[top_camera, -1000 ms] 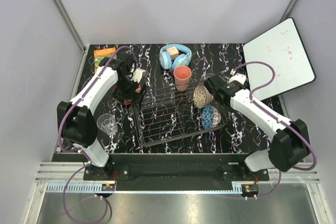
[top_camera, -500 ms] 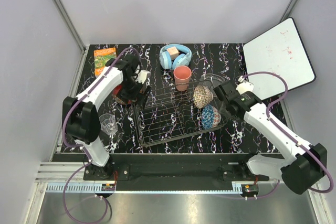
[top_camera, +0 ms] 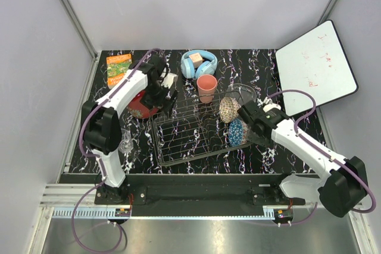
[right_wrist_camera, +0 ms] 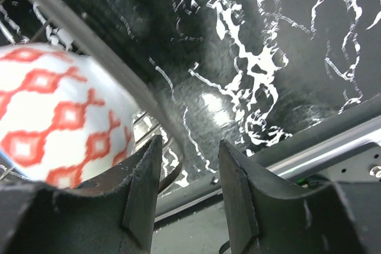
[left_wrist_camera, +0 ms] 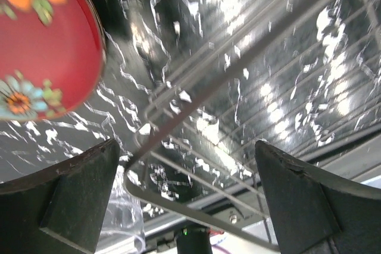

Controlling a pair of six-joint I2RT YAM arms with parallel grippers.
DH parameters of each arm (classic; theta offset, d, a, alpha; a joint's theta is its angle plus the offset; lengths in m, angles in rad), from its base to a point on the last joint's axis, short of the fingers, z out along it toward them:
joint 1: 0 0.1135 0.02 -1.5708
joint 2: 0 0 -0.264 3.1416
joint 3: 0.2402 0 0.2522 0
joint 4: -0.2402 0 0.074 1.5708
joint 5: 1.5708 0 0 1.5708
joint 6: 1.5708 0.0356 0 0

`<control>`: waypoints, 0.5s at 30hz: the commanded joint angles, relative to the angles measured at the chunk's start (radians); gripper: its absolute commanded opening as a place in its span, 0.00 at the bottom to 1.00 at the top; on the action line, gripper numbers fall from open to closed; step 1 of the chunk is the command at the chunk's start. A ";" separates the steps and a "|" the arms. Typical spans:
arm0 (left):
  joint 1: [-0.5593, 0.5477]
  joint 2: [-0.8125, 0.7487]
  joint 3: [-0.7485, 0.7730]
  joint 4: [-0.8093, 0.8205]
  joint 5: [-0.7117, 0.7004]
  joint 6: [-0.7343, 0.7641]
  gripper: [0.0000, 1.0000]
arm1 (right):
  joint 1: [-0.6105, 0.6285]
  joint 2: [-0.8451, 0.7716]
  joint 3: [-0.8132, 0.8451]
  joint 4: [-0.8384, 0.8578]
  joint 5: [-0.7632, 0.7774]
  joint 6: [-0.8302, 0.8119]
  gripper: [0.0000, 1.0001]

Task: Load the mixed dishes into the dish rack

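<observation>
Red bowl [top_camera: 138,109]: probably heavy, slick, breakable; take by rim. Left hand [left_wrist_camera: 186,150] gapes empty; right hand [right_wrist_camera: 189,146] half-open, empty.

The dish rack [top_camera: 184,138] is free across its left and centre grid; the beige bowl [top_camera: 228,109] and blue-and-red bowl [top_camera: 237,132] obstruct its right end.

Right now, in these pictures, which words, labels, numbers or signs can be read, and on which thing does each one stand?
On the orange book: printing on the cover, too small to read.
On the white board: faint red marks, too faint to read.
I can read no other text in any view, so no word can be quoted.
</observation>
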 commanded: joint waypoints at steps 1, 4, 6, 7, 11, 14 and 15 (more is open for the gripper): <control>-0.010 0.062 0.108 0.022 -0.018 -0.024 0.99 | 0.099 0.015 -0.011 -0.065 -0.019 0.098 0.48; -0.019 0.100 0.156 0.022 -0.010 -0.035 0.99 | 0.207 0.026 -0.020 -0.099 -0.017 0.201 0.48; -0.031 0.114 0.179 0.024 -0.010 -0.040 0.99 | 0.259 0.035 -0.015 -0.134 -0.010 0.271 0.48; -0.034 0.126 0.183 0.022 -0.007 -0.043 0.99 | 0.294 0.047 -0.017 -0.143 -0.010 0.287 0.48; -0.051 0.140 0.199 0.028 -0.005 -0.046 0.99 | 0.353 0.063 -0.020 -0.180 -0.014 0.347 0.48; -0.057 0.157 0.232 0.028 -0.002 -0.047 0.99 | 0.374 0.064 -0.021 -0.189 -0.014 0.373 0.48; -0.059 0.165 0.245 0.027 -0.001 -0.049 0.99 | 0.379 0.067 -0.018 -0.191 -0.014 0.379 0.48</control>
